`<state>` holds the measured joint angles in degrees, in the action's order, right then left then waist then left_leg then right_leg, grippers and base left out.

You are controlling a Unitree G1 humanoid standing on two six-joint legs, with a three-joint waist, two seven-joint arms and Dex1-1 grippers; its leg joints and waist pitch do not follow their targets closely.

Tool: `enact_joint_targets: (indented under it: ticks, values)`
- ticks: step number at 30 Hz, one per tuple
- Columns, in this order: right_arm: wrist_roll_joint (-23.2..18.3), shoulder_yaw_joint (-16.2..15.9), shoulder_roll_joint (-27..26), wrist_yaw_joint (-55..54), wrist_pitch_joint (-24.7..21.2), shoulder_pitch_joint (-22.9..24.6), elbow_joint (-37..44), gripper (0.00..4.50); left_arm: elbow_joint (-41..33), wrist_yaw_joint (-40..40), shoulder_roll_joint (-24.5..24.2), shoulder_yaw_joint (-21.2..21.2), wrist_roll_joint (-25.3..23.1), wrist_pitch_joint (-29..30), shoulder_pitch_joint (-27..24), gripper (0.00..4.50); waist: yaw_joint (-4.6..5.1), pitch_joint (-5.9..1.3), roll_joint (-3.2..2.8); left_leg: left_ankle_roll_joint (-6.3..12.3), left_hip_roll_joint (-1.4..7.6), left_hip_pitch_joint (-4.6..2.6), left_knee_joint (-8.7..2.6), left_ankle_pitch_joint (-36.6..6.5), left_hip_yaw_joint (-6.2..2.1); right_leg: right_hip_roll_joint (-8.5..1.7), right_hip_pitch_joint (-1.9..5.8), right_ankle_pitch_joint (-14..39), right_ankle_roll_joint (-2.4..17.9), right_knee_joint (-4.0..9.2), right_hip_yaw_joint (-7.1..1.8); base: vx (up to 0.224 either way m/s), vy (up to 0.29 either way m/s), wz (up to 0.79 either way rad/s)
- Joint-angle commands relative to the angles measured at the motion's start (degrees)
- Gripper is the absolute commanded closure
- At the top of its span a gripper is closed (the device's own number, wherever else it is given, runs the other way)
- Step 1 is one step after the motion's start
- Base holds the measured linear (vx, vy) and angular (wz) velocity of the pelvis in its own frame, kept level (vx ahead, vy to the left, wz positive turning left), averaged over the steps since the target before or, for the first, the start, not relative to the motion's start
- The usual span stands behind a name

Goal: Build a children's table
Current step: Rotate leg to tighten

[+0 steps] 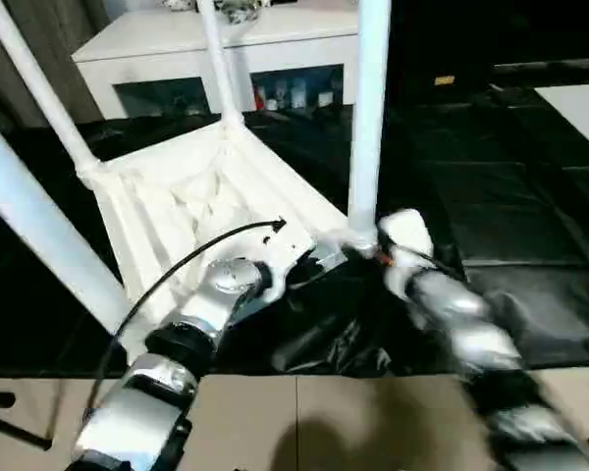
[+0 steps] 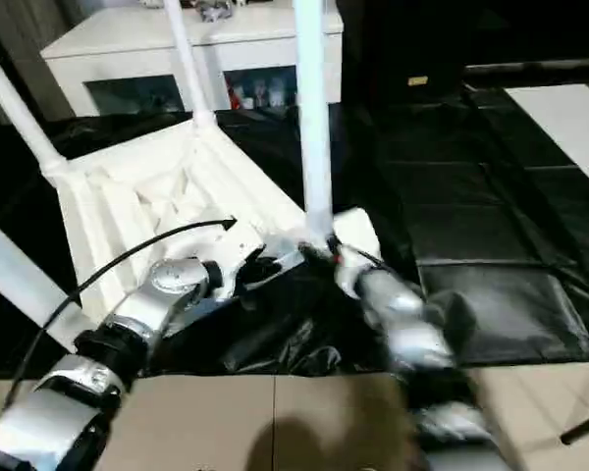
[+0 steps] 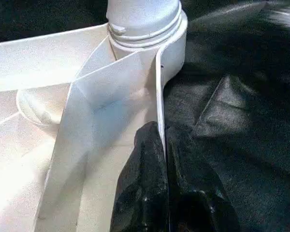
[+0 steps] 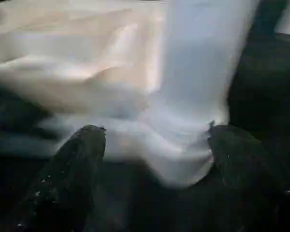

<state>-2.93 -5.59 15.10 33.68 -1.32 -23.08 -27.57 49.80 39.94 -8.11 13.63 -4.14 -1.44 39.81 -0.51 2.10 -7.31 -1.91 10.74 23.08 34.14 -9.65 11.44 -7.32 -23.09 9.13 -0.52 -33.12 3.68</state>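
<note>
At frame centre the left gripper (image 3: 162, 159) pinches the upturned tabletop (image 1: 177, 211) rim while the right gripper (image 4: 154, 159) gapes around a leg (image 1: 368, 118); light, stiff, slippery plastic.

No text can be read

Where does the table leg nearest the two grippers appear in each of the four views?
Left eye view: the leg rises right of centre.
Right eye view: it stands near centre.
Left wrist view: its threaded base sits in the corner socket.
Right wrist view: its blurred base lies between the black fingers.
Shared landmark: that corner socket.
</note>
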Motion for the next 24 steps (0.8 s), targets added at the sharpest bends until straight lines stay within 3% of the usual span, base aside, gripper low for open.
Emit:
enact_joint_targets:
  ticks: [1, 2, 6, 7, 9, 10, 12, 13, 14, 17, 18, 20, 23, 24]
  values:
    - [-2.12, -0.90, 1.05, 5.07, -0.75, 0.85, 4.10, 0.73, -2.11, 1.80, -0.31, -1.95, 2.59, -3.69, -1.60, 4.23, -0.43, -3.86, 1.76, 6.79, 1.42, -0.76, -4.19, -16.14, -1.10, -0.99, 2.74, 15.38, 10.19, 3.94, -0.61, 0.000, 0.000, 0.00]
    - [-2.91, -0.70, 2.10, 6.55, -0.92, 1.61, 5.50, 0.71, -4.03, 3.95, -0.68, -2.17, 3.71, -3.14, -2.61, 3.95, -0.49, -3.81, 1.58, 6.85, 1.43, -0.78, -4.14, -16.11, -1.09, -1.03, 2.70, 15.40, 10.69, 3.84, -0.60, 0.000, 0.000, 0.00]
    - [-5.80, -0.91, 4.69, 11.43, -2.06, 3.56, 10.08, 0.71, -18.19, 14.42, -6.17, -0.11, 7.05, 4.19, -9.79, 3.80, -0.74, -4.15, 1.25, 7.31, 2.12, -0.91, -4.27, -14.29, -1.24, -1.04, 2.80, 11.68, 12.81, 3.08, -0.59, 0.000, 0.000, 0.00]
    - [-6.06, -1.02, 4.69, 11.69, -2.31, 3.62, 10.51, 0.71, -21.77, 15.79, -7.22, -0.19, 8.40, 6.78, -11.54, 3.62, -0.52, -3.96, 1.03, 7.67, 2.08, -0.62, -4.34, -13.63, -1.22, -0.85, 2.65, 10.99, 13.03, 2.87, -0.55, 0.000, 0.000, 0.00]
    - [-6.68, -1.21, 4.77, 12.56, -3.30, 3.91, 11.89, 0.71, -28.93, 18.13, -9.24, -0.52, 11.57, 11.71, -15.16, 3.44, -0.51, -4.00, 1.07, 7.24, 2.18, -1.03, -4.34, -14.00, -1.08, -0.81, 2.51, 10.41, 13.69, 2.71, -0.69, 0.000, 0.000, 0.00]
    - [-6.84, -1.39, 4.65, 12.86, -3.53, 3.91, 12.19, 0.71, -31.88, 18.85, -10.18, -0.46, 12.70, 13.55, -16.70, 3.44, -0.85, -3.99, 1.68, 7.00, 2.25, -1.13, -4.39, -14.10, -0.99, -0.88, 2.46, 10.85, 14.08, 2.55, -0.75, 0.000, 0.000, 0.00]
    - [-6.23, -1.61, 4.18, 12.77, -3.65, 3.60, 12.18, 0.71, -37.13, 20.13, -12.24, -0.23, 14.52, 17.29, -19.64, 3.30, -0.89, -3.84, 1.22, 6.30, 2.27, -1.43, -4.50, -14.78, -0.90, -0.66, 2.03, 12.40, 13.57, 2.70, -0.83, 0.000, 0.000, 0.00]
    - [-6.00, -1.88, 3.61, 12.72, -3.62, 2.93, 11.74, 0.71, -42.26, 20.37, -15.11, 0.00, 14.81, 21.03, -22.90, 3.17, -0.82, -3.50, 1.58, 5.51, 2.14, -1.41, -4.73, -16.47, -0.79, -0.45, 1.87, 14.34, 12.89, 3.10, -0.88, 0.000, 0.000, 0.00]
    - [-5.96, -2.06, 3.26, 12.64, -3.63, 2.43, 11.42, 0.71, -44.74, 19.84, -16.39, -0.33, 14.91, 22.71, -24.63, 3.06, -1.08, -3.49, 1.29, 4.55, 2.25, -1.60, -4.86, -17.57, -0.89, -0.60, 1.79, 15.34, 12.31, 3.03, -1.00, 0.000, 0.000, 0.00]
    - [-6.14, -2.28, 2.82, 12.54, -3.89, 1.87, 11.29, 0.71, -48.84, 18.96, -17.91, -1.42, 15.57, 25.70, -27.25, 2.88, -1.02, -3.07, 1.25, 2.21, 2.12, -1.90, -5.29, -21.01, -0.92, -0.40, 1.45, 19.17, 10.51, 3.43, -1.15, 0.000, 0.000, 0.00]
    - [-6.36, -2.32, 2.45, 12.14, -4.03, 1.54, 11.60, 0.71, -53.47, 18.23, -19.10, -3.22, 16.62, 29.06, -29.77, 2.88, -1.17, -3.13, 1.24, 1.27, 2.10, -2.27, -5.24, -22.16, -0.82, -0.39, 1.20, 19.95, 10.11, 3.49, -1.28, 0.000, 0.000, 0.00]
    - [-6.16, -2.05, 1.53, 10.63, -3.50, 0.91, 11.31, 0.71, -56.97, 17.15, -20.38, -6.64, 17.93, 31.24, -32.34, 2.64, -1.04, -2.93, 1.26, 0.88, 2.04, -1.85, -5.55, -22.27, -0.99, -0.43, 1.44, 20.55, 9.59, 3.55, -1.24, 0.000, 0.000, 0.00]
    - [-5.27, -1.52, 0.63, 8.21, -3.29, 0.24, 10.46, 0.71, -60.02, 16.41, -21.94, -10.00, 19.96, 33.60, -34.85, 2.60, -0.90, -2.82, 1.33, -0.19, 1.84, -2.03, -5.65, -23.76, -1.05, -0.23, 1.17, 21.69, 9.00, 3.61, -1.23, 0.000, 0.000, 0.00]
    - [-4.95, -1.19, 0.26, 7.20, -3.21, -0.04, 10.01, 0.71, -61.63, 16.41, -22.99, -11.16, 20.79, 34.68, -36.14, 2.41, -0.84, -2.76, 1.44, -0.32, 1.80, -1.99, -5.69, -24.19, -1.06, -0.18, 1.19, 22.28, 8.68, 3.65, -1.22, 0.000, 0.000, 0.00]
